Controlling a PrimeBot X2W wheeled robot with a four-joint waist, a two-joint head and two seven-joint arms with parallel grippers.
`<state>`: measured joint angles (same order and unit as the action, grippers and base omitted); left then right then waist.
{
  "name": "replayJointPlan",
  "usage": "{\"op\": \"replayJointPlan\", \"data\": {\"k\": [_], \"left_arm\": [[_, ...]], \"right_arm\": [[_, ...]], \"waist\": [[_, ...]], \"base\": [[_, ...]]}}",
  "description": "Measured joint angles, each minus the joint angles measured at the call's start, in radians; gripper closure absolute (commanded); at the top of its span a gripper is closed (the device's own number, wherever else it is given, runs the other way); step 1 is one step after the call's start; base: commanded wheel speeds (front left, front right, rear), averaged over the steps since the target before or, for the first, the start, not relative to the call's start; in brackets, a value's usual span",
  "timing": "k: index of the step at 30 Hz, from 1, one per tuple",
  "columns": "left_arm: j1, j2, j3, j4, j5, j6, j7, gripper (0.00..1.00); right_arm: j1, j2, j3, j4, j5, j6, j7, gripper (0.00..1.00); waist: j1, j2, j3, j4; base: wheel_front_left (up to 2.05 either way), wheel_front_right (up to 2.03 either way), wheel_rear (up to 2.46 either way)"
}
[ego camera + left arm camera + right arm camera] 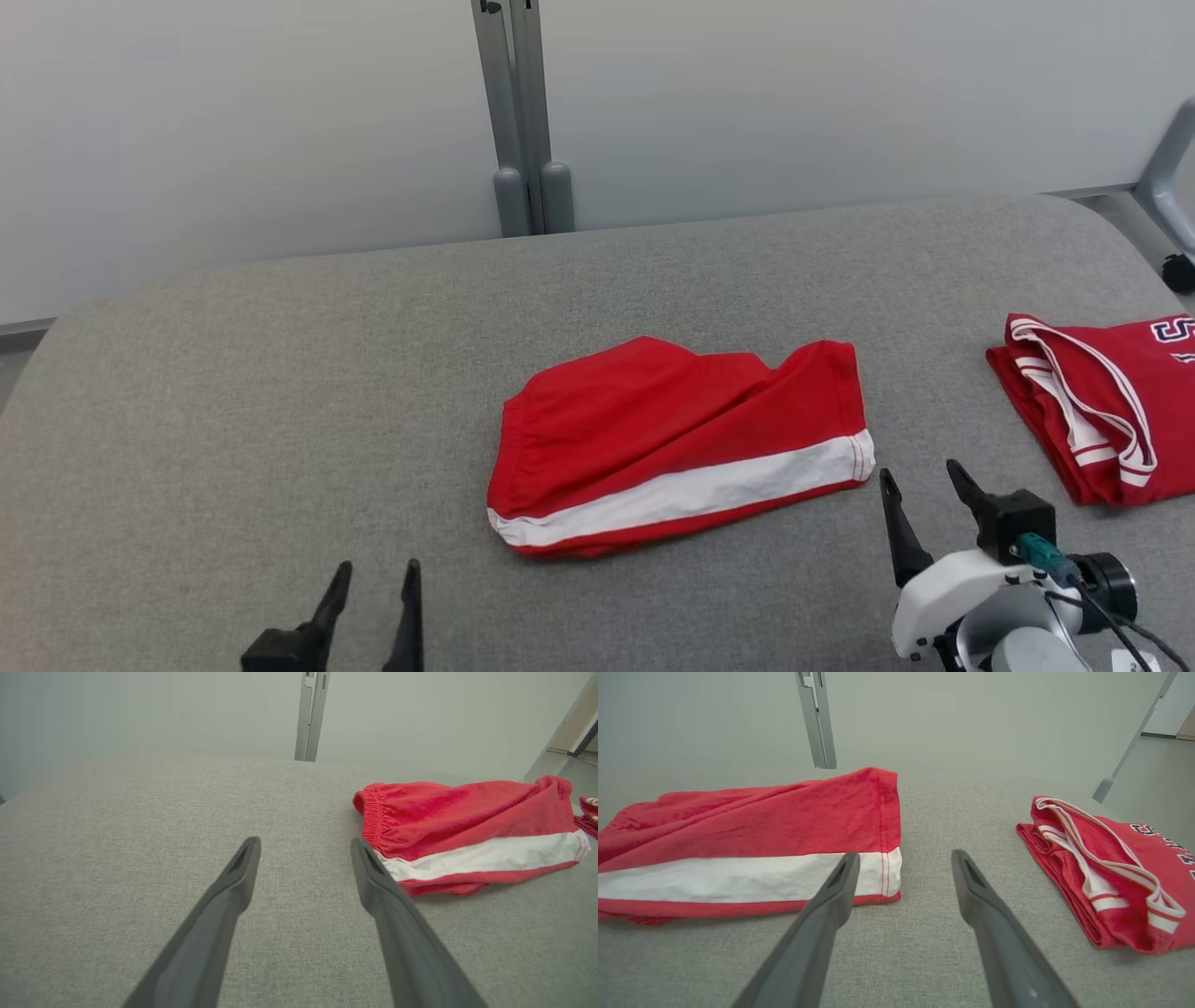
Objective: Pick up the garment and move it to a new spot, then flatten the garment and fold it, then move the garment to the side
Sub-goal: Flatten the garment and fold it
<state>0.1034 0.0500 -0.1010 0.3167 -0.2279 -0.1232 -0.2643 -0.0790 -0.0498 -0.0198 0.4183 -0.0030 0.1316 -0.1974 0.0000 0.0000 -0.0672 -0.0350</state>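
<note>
Now the red shorts (pixel 677 448) lie ahead and to the right of the left gripper (pixel 378 565), whose jaws stand wide and empty, and just left of the right gripper (pixel 920 469), jaws likewise wide.

So you've got the shorts (pixel 672 439) lying flat in the middle of the table (pixel 233 420), waistband end to the robot's left, leg hem to its right. Off at the far right edge of the table sits a second garment (pixel 1102 411), folded up and well apart from the shorts. The left gripper (pixel 378 565) is at the near edge, in front of the shorts and a bit left of them, not touching. The right gripper (pixel 920 469) is just in front of the hem end, between the shorts and that second garment. Behind the table, an upright post (pixel 523 121) stands against the wall.
</note>
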Motion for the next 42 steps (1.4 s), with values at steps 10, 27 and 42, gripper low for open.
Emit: {"op": "replayJointPlan", "data": {"k": [10, 27, 42], "left_arm": [[-0.198, -0.002, -0.194, 0.250, -0.035, -0.004, 0.000, 0.00], [-0.352, -0.002, -0.282, 0.421, -0.133, -0.005, 0.000, 0.00], [-0.394, -0.002, -0.312, 0.473, -0.204, -0.005, 0.000, 0.00]], "right_arm": [[-0.231, -0.001, 0.000, 0.254, -0.018, 0.000, 0.086, 0.00], [-0.397, 0.000, 0.114, 0.501, 0.108, 0.000, 0.084, 0.00], [-0.444, -0.003, 0.231, 0.559, 0.217, 0.000, 0.046, 0.00]], "waist": [[0.0000, 0.0000, 0.064, -0.001], [0.0000, 0.0000, 0.139, -0.004], [0.0000, 0.0000, 0.143, -0.009]], "base": [[0.00, 0.00, 0.00], [0.00, 0.00, 0.00], [0.00, 0.00, 0.00]]}}
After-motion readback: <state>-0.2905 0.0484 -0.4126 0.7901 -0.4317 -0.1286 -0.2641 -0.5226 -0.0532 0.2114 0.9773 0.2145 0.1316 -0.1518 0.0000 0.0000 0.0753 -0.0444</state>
